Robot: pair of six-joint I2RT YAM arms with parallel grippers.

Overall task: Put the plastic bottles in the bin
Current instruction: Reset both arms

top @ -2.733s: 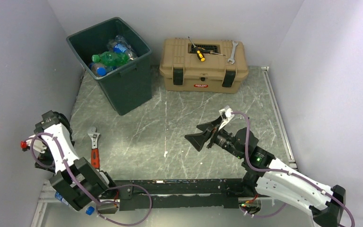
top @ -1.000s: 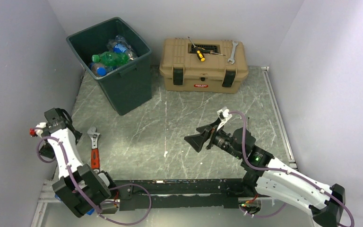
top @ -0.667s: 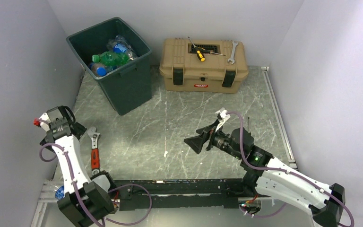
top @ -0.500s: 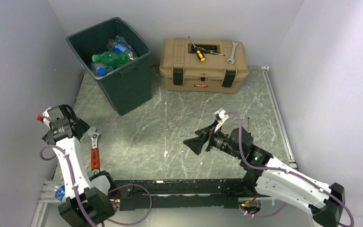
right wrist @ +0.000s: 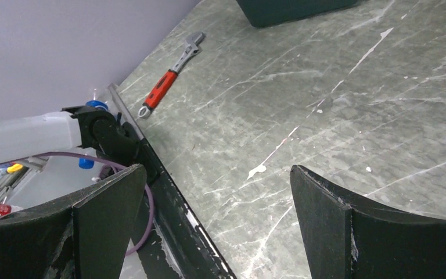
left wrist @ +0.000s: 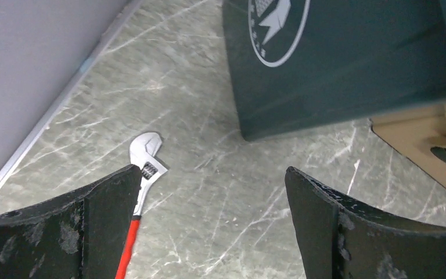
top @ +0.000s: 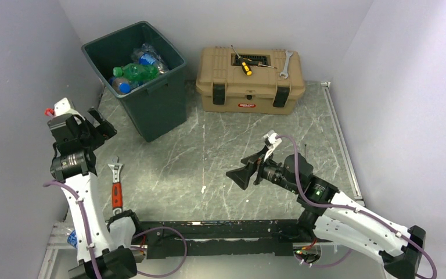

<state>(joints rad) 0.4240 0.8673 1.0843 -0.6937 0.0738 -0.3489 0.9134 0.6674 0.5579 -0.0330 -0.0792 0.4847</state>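
Plastic bottles (top: 142,61) lie heaped inside the bin (top: 154,110) at upper left. The green bottle (top: 138,72) lies crosswise, cap pointing left. Left gripper (top: 101,123) and right gripper (top: 238,165) both stand apart, empty.

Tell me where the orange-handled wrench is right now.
In the overhead view the wrench lies flat on the left of the table, in front of the bin and closer to the near edge.

A lab test cell: blank lilac walls (top: 17,64) enclose a marbled table (top: 220,157) with a toolbox (top: 250,81).
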